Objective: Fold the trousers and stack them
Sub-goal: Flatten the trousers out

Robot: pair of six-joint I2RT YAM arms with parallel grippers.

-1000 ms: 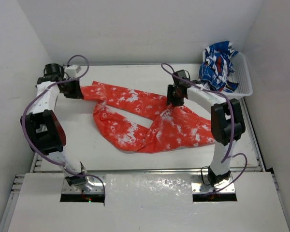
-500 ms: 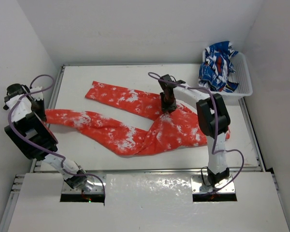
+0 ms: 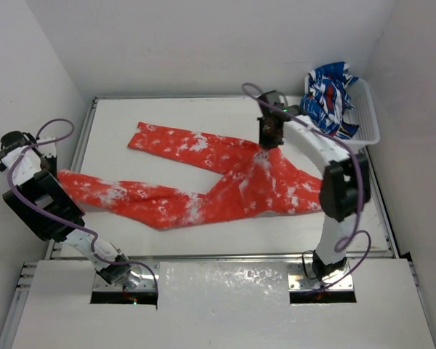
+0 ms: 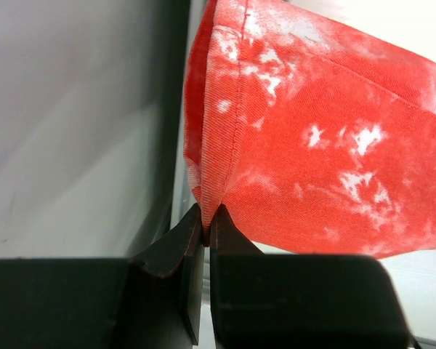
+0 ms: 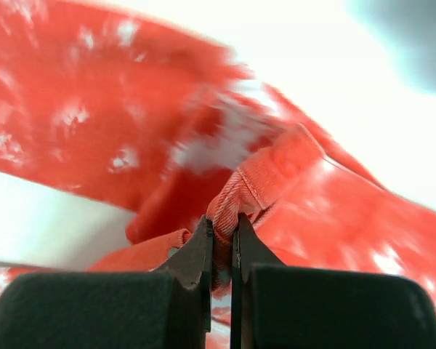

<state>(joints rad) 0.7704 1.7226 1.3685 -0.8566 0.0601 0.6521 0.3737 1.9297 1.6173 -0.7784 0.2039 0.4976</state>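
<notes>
The desk [image 3: 189, 116] is largely taken up by the trousers [image 3: 225, 185], which are spread flat between the two grippers. The waist end fans out on the near side of the right gripper [image 3: 267, 143]. One leg lies off to that gripper's far left, and the other is drawn out to the left gripper [image 3: 56, 174] at the desk's left edge. A white basket [image 3: 372, 129] with a blue, white and red patterned garment [image 3: 327, 94] is set just to the right of the right gripper and is not involved.

The left gripper [image 4: 206, 218] is clamped fully on the doubled hem of the leg end, with the cloth pinched between its fingertips. The right gripper [image 5: 221, 225] is likewise closed tight on a bunched, stitched band, seemingly the waistband.

The step in hand is judged to be the stretching-out that precedes the first fold, since the garment is pulled taut but the legs are splayed in a V. For the next move, the waist would need to be drawn out to the right while the held leg is kept anchored. Both pinches would have to be maintained, as the thin fabric could slip or wrinkle.
</notes>
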